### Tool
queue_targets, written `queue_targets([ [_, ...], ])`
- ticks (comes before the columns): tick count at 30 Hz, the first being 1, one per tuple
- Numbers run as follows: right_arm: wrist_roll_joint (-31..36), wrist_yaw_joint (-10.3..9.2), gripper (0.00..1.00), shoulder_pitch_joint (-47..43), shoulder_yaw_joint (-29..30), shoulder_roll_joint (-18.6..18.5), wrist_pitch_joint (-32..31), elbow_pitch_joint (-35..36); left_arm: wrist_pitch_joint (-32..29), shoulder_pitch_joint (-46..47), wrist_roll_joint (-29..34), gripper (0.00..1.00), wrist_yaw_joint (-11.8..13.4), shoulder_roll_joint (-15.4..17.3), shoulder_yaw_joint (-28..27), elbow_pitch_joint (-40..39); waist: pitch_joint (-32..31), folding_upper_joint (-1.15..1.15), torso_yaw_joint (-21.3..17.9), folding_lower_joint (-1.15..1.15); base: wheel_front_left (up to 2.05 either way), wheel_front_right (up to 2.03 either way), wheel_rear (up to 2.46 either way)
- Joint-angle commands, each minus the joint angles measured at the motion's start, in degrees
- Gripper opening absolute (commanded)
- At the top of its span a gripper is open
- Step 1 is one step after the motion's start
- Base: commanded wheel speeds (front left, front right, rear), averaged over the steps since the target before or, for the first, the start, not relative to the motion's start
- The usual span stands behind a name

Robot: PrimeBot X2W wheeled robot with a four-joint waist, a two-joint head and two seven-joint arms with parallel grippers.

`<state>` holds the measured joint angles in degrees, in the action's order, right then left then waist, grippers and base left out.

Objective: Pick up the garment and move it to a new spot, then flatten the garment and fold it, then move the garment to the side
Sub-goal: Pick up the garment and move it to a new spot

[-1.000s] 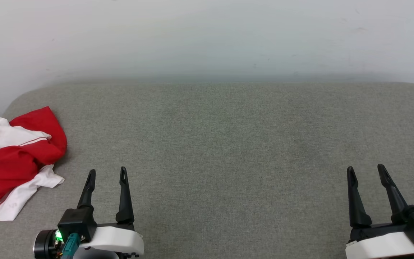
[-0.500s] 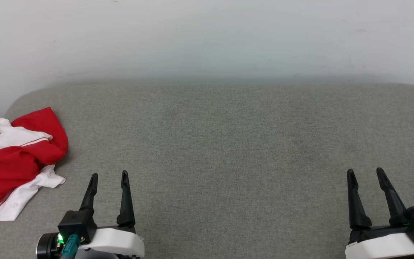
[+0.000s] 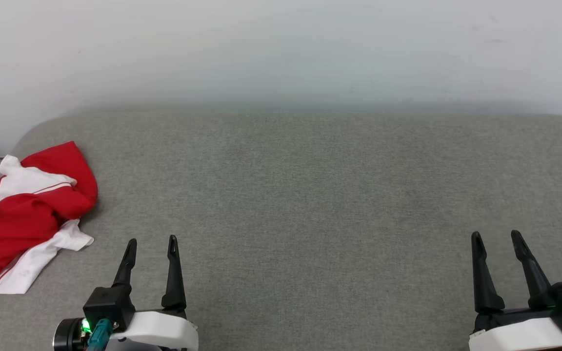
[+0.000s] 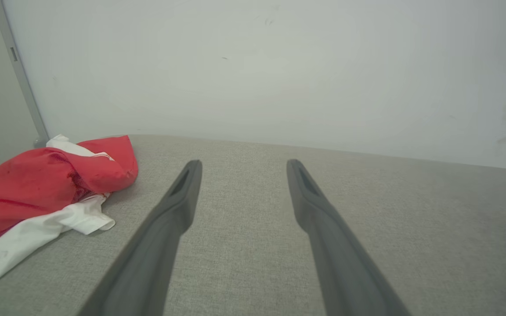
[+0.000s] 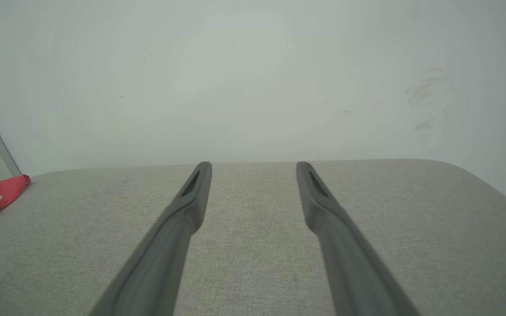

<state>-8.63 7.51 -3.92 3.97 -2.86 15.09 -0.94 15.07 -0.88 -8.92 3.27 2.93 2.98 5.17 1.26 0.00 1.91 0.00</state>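
1. Garment (image 3: 30,214): red T-shirt with white sleeves and stripe trim, crumpled in a heap at the far left edge of the grey cushion (image 3: 310,195); untouched.
2. Left gripper (image 3: 151,241): raised at the near left, jaws spread wide, holding nothing; fingers point toward the wall (image 3: 281,48); garment lies near, to its left, apart from it.
3. Right gripper (image 3: 496,235): near right, jaws spread wide, empty, well apart from the garment.
4. Cushion: flat fabric surface with rounded corners against the pale wall.
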Motion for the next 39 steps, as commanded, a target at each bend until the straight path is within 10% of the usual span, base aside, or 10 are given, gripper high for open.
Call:
queue_targets([
  [1,-0.36,-0.04,1.0,-0.51,-0.03,-0.03,0.12,-0.08,0.16,0.16,0.0,1.0,0.14,-0.07,-0.13,0.11,0.09,0.0,0.42,0.0,0.0,0.0,0.0],
  [39,2.22,-0.04,1.0,1.02,-1.99,-0.04,0.11,1.13,0.16,0.34,-1.85,1.0,1.27,-0.07,-3.38,0.28,2.88,0.0,23.32,0.0,0.0,0.0,0.0],
])
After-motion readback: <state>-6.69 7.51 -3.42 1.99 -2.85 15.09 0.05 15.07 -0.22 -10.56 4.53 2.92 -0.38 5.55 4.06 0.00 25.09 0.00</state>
